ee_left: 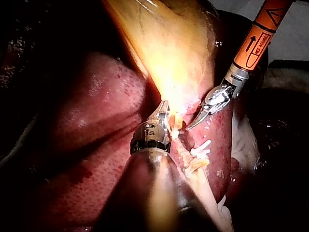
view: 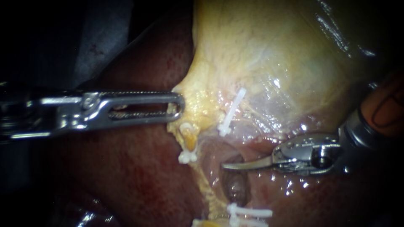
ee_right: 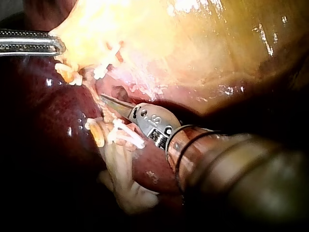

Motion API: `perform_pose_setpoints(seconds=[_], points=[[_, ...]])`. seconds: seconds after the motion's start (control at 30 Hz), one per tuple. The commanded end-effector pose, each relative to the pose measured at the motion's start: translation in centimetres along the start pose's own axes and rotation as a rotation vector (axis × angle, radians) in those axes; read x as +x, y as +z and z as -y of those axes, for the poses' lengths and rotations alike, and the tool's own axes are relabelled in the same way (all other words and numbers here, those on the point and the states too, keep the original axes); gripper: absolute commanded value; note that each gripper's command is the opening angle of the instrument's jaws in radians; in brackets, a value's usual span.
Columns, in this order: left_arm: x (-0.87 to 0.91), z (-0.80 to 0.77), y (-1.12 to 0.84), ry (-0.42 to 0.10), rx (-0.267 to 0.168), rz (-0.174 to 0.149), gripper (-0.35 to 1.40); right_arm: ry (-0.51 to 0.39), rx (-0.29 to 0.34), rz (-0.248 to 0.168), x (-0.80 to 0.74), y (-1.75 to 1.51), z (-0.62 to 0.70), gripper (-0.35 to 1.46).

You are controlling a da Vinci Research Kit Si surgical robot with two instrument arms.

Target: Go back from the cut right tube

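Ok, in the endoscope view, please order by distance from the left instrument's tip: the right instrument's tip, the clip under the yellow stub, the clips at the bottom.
From the left instrument, holding the gallbladder:
1. clip under the yellow stub: just below.
2. right instrument: tip lower right.
3. clips at the bottom: lower edge.

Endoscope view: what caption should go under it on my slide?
Left instrument holds the gallbladder while the right instrument, jaws shut, lies between white clips.

Slotted silver jaws tip the left instrument (view: 180,107); the right instrument (view: 227,166) is orange-shafted.
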Motion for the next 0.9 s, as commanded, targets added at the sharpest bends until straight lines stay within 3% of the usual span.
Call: perform_pose_setpoints(seconds=[0.03,0.63,0.77,0.9], points=[[0.0,0.0,0.0,0.0,0.0,0.001,-0.35,0.001,-0.001,0.0,0.0,0.0,0.0,-0.35],[0.0,0.0,0.0,0.0,0.0,0.001,-0.35,-0.001,0.006,-0.004,0.01,0.0,0.03,-0.35],[0.0,0.0,0.0,0.0,0.0,0.001,-0.35,-0.001,0.011,-0.015,0.01,0.0,0.03,0.2],[0.0,0.0,0.0,0.0,0.0,0.001,-0.35,-0.001,0.012,-0.018,0.02,0.0,0.03,0.42]])
